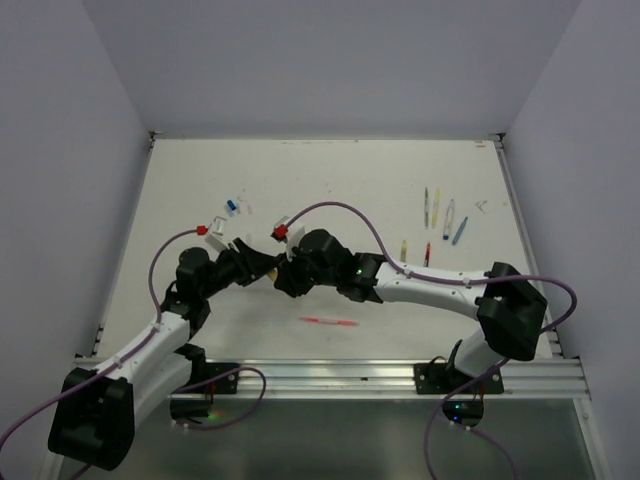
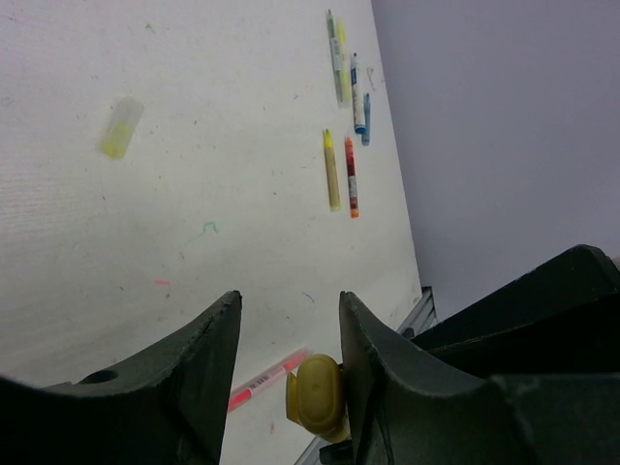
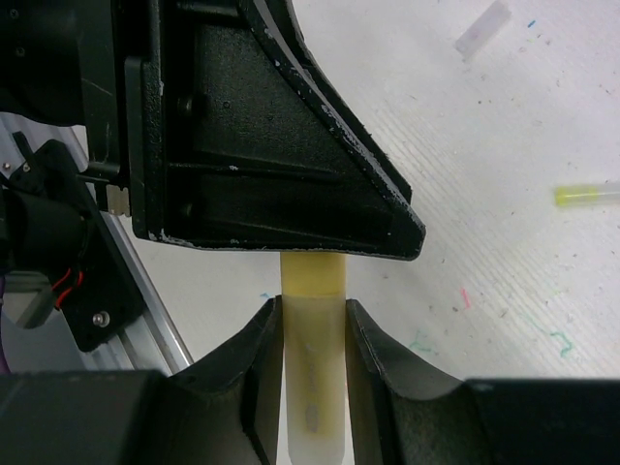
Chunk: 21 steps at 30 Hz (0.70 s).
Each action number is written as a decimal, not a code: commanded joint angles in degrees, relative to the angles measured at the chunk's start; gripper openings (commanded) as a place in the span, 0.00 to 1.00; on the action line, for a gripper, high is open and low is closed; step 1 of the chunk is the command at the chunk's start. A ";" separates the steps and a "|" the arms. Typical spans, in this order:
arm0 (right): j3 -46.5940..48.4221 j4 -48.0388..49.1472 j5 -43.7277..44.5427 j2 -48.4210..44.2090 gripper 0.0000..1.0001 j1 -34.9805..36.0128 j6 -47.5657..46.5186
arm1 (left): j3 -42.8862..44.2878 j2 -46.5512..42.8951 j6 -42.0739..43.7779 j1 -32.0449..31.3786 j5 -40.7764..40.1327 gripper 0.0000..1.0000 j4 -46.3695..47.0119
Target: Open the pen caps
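White, paint-flecked worktop, pale grey walls on 3 sides. Right pincer pressed tight on a pale yellow pen, mid-worktop btwn both arms. Left pincer partly open; the pen's yellow end sits by one finger, can't tell if touching. Loose pale yellow cap lies well apart. Other pens far right, pink pen near the bases.
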 commanded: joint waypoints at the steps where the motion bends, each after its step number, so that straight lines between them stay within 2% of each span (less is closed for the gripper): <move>1: 2.77 4.11 1.18 1.19 0.00 0.47 1.11 | -0.69 -0.62 -0.27 -0.40 1.00 0.47 3.16; 4: 2.95 4.64 1.80 2.24 0.00 0.65 1.29 | -0.69 -0.88 -0.61 -0.40 1.26 0.41 3.33; 6: 2.51 5.16 2.24 2.77 0.00 0.82 1.55 | -0.69 -0.80 -1.05 -0.40 1.88 0.32 4.03; 9: 2.33 6.04 2.50 3.56 0.00 0.82 1.99 | -0.69 -0.88 -1.23 -0.31 2.23 0.10 4.21; 10: 2.33 6.04 2.50 3.83 0.00 0.73 2.08 | -0.78 -0.97 -1.41 -0.40 2.32 0.00 4.30; 12: 2.68 5.08 2.50 4.35 0.00 0.82 2.17 | -1.13 -1.76 -1.76 -0.31 1.88 0.00 4.48; 13: 2.34 4.82 2.50 4.18 0.03 0.73 2.26 | -1.22 -1.94 -1.85 -0.40 1.53 0.00 4.48; 15: 1.46 4.81 3.29 3.57 0.17 0.82 1.82 | -1.30 -3.16 -2.02 -0.40 0.39 0.00 3.52; 16: 0.84 5.16 3.38 3.22 0.28 0.82 1.82 | -1.22 -3.60 -2.02 -0.40 -0.05 0.00 3.08; 17: -0.47 5.34 3.29 2.86 0.31 0.91 1.73 | -1.04 -4.13 -2.20 -0.40 -0.92 0.00 2.20; 21: -2.59 6.04 3.12 2.25 0.35 0.91 1.38 | 0.36 -4.75 -2.11 -0.40 -1.81 0.00 0.61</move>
